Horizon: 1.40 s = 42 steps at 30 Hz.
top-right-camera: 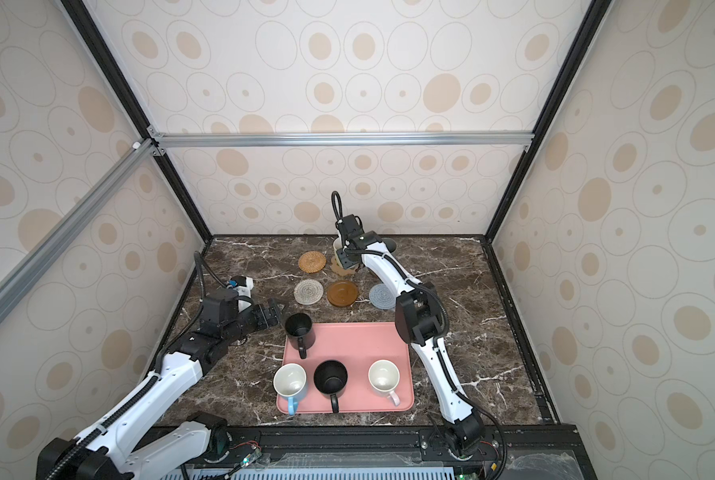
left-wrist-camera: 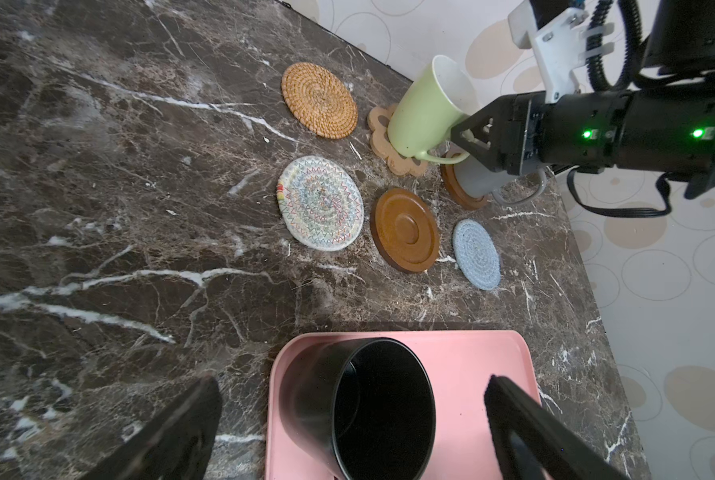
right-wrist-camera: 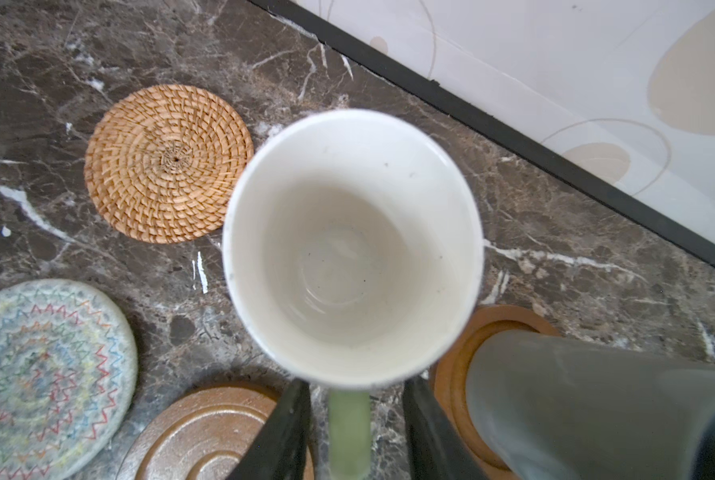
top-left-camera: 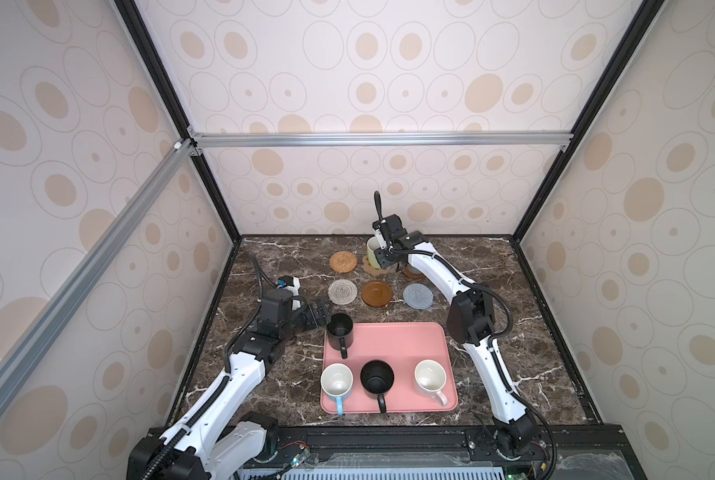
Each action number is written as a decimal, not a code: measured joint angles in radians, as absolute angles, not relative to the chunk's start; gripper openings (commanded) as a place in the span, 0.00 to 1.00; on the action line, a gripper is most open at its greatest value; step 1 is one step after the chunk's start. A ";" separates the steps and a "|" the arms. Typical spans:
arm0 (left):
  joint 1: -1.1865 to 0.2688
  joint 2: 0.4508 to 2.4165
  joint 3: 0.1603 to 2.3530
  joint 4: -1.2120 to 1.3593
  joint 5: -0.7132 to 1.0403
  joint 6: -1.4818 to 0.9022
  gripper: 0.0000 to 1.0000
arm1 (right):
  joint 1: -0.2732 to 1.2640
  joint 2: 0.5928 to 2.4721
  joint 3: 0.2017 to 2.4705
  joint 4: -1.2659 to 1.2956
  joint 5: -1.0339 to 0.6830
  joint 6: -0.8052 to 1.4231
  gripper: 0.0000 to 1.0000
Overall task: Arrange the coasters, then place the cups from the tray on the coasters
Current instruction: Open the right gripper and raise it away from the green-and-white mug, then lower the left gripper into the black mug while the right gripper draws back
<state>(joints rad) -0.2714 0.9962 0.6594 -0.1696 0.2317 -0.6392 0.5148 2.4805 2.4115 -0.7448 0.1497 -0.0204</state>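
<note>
Right jaws: the right gripper (right-wrist-camera: 353,388) is partly spread, with one finger on each side of the handle (right-wrist-camera: 349,432) of the green mug (right-wrist-camera: 347,249). A gap is seen on both sides, so nothing is pinched.
Left jaws: the left gripper (left-wrist-camera: 351,386) is spread wide. A black mug (left-wrist-camera: 360,407) is framed between the fingers and is not touched.
Mugs: six are counted.
Mugs on coasters: the green mug is set on the paw-shaped coaster (left-wrist-camera: 382,124), and the grey mug (left-wrist-camera: 478,180) on a wooden coaster (left-wrist-camera: 451,183) just beside it.
Mugs on the tray: four are left on the pink tray (top-left-camera: 405,340). The black mug is at its far left corner. Along the near edge a light blue mug (top-left-camera: 337,380), a second black mug (top-left-camera: 377,376) and a pink mug (top-left-camera: 430,376) are lined up.
Coasters: six are counted, in two rows of three beyond the tray.
Bare coasters: rattan coaster (top-left-camera: 343,262), beige woven coaster (top-left-camera: 342,291), second wooden coaster (top-left-camera: 377,293), grey-blue coaster (top-left-camera: 418,296).
Surface: a dark brown marble-patterned table (top-left-camera: 534,353) with white veins.
Room: the table is enclosed by walls (top-left-camera: 368,187) papered with beige ovals and held in a metal frame (top-left-camera: 380,139).
</note>
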 measured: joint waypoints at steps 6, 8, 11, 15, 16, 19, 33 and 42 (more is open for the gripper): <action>-0.271 0.997 0.701 -0.216 0.212 -0.629 1.00 | 0.515 2.357 2.330 -0.719 0.156 -0.030 0.46; -0.271 0.995 0.714 -0.228 0.207 -0.627 1.00 | 0.515 2.319 2.320 -0.713 0.155 -0.031 0.47; -0.272 0.988 0.723 -0.252 0.199 -0.627 1.00 | 0.515 2.263 2.301 -0.704 0.152 -0.029 0.47; -0.278 0.982 0.732 -0.291 0.193 -0.621 0.99 | 0.515 2.160 2.210 -0.692 0.138 -0.013 0.48; -0.280 0.982 0.737 -0.301 0.192 -0.619 0.98 | 0.515 2.130 2.176 -0.688 0.131 -0.009 0.48; -0.288 0.984 0.756 -0.330 0.187 -0.609 0.97 | 0.515 2.033 2.051 -0.678 0.116 -0.002 0.48; -0.512 1.140 0.898 -0.491 0.096 -0.585 0.90 | 0.516 1.583 1.461 -0.667 0.057 0.045 0.50; -0.631 1.189 0.905 -0.581 0.046 -0.645 0.84 | 0.516 1.391 1.261 -0.694 0.060 0.110 0.51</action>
<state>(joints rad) -0.6312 1.1893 0.9047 -0.5808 0.0456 -0.6449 0.5159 1.3907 1.2613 -0.6937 0.0601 0.1097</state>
